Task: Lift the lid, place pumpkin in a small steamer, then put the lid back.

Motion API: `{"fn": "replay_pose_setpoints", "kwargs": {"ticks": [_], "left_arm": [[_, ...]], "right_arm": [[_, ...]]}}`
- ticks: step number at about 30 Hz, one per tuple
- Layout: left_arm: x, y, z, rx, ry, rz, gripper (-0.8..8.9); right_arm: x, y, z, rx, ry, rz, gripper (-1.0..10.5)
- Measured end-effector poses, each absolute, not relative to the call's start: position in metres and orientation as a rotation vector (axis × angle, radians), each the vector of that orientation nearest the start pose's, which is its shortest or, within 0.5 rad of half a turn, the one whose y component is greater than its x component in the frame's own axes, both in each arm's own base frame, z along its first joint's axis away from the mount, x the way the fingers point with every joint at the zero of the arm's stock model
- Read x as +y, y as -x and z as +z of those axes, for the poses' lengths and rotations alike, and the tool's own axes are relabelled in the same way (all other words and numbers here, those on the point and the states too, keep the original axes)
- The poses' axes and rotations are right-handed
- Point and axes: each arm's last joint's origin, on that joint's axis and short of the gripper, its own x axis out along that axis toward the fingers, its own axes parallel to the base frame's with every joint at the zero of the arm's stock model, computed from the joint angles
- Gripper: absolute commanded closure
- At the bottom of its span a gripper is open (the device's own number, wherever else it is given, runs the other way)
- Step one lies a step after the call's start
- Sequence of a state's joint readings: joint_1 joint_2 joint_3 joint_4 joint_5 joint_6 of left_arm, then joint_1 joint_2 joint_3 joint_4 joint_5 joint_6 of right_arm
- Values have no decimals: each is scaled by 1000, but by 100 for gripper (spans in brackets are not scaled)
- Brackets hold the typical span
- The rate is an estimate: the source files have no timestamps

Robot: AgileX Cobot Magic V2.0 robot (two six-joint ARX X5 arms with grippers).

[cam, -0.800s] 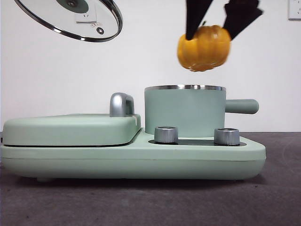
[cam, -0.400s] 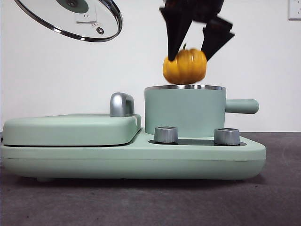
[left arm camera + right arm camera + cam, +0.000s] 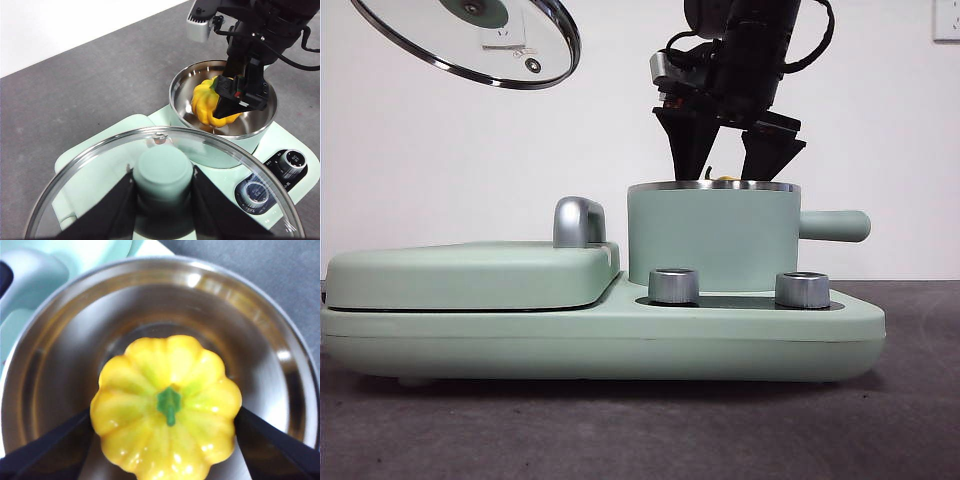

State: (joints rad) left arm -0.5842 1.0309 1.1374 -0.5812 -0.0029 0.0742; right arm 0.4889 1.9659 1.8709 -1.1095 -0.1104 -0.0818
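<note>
The glass lid (image 3: 470,40) hangs tilted high at the left, and my left gripper (image 3: 162,182) is shut on its mint green knob (image 3: 162,170). The mint green small steamer (image 3: 715,240) stands open on the appliance. My right gripper (image 3: 725,160) reaches down into it from above. Its two black jaws press on both sides of the yellow pumpkin (image 3: 165,405), which sits low inside the steel bowl (image 3: 75,340). From the front only a sliver of the pumpkin (image 3: 725,179) shows above the rim. The left wrist view shows the pumpkin (image 3: 207,102) held inside the pot (image 3: 175,95).
The long mint green base (image 3: 620,340) carries two steel dials (image 3: 673,286) at its front. A flat griddle cover (image 3: 470,275) with a steel handle (image 3: 578,222) lies left of the pot. The pot's side handle (image 3: 835,226) sticks out to the right.
My right gripper has come down and a little left with the pumpkin, from above the pot to inside it. The lid and left gripper have stayed still.
</note>
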Motion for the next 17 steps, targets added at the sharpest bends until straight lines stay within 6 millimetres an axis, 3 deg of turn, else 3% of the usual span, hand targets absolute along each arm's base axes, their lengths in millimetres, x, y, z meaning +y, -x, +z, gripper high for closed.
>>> {"fn": "replay_pose_setpoints", "kwargs": {"ticks": [6, 17], "left_arm": [[-114, -173, 371, 440, -210, -588, 804], [-114, -173, 371, 440, -210, -588, 804]], "right_arm": [[198, -365, 274, 1223, 308, 571, 583], [209, -366, 264, 1239, 326, 589, 583]]}}
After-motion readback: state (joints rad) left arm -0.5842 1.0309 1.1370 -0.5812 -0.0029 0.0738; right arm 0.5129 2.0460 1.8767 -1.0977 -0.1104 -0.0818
